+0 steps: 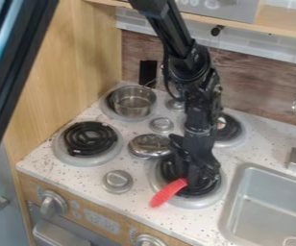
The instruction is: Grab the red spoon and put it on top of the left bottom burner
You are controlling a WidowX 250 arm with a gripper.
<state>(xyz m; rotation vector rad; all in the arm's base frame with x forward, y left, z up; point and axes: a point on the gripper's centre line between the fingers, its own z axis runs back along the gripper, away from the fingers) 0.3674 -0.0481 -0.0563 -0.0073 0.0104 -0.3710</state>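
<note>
One red spoon (168, 192) lies at the lower left of my pincer (192, 177) in the view, its long axis slanting from just under me across the rim of the right bottom burner (201, 202). Whether I am open, closed or gripping it, I cannot tell. The left bottom burner (90, 139) sits well to the view's left and somewhat farther up, so I judge the carry must run crosswise to that slant.

High, slanted view down on the surface (256, 148)
The fixed camera looks from above and in front of the knobbed panel (126, 224) toward the wood-grain backsplash (260, 89), near enough to frame the burners (90, 138) but crop the sink (266, 202).
</note>
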